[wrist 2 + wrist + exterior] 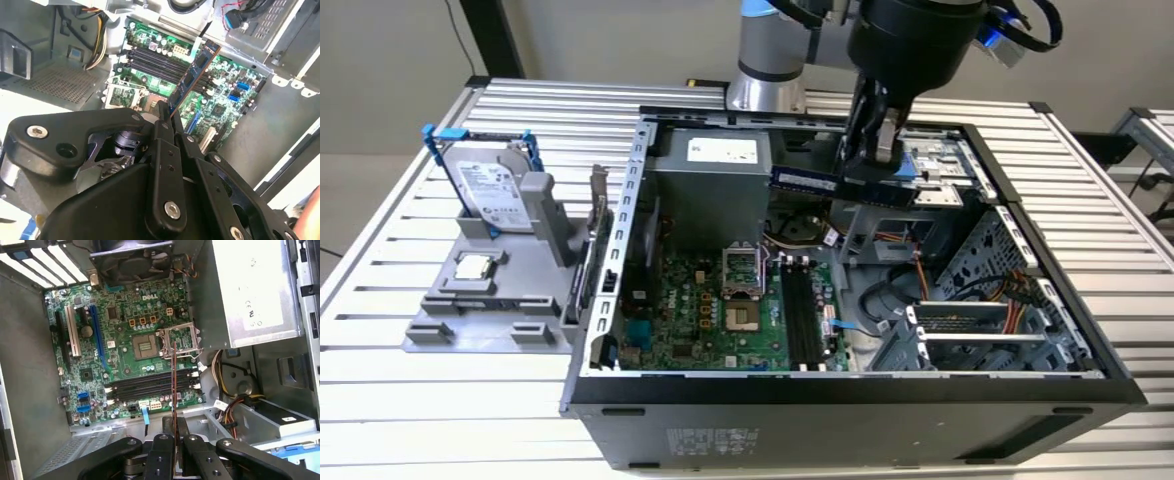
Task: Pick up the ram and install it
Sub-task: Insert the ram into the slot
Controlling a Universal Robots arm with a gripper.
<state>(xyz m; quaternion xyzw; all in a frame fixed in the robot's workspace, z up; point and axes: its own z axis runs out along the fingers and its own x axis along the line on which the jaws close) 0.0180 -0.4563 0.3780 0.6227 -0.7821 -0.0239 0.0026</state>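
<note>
Pinching the ram by its flat faces, the jaws held a light, stiff, fragile stick over the motherboard.

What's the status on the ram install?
Hand shut on the ram. Ram held above the open case, not yet in the memory slots. Nothing seen between ram and slots.

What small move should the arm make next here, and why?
Likely turn the wrist so the ram lines up with the memory slots: the gripper holds it above the motherboard, crosswise to the slots.
</note>
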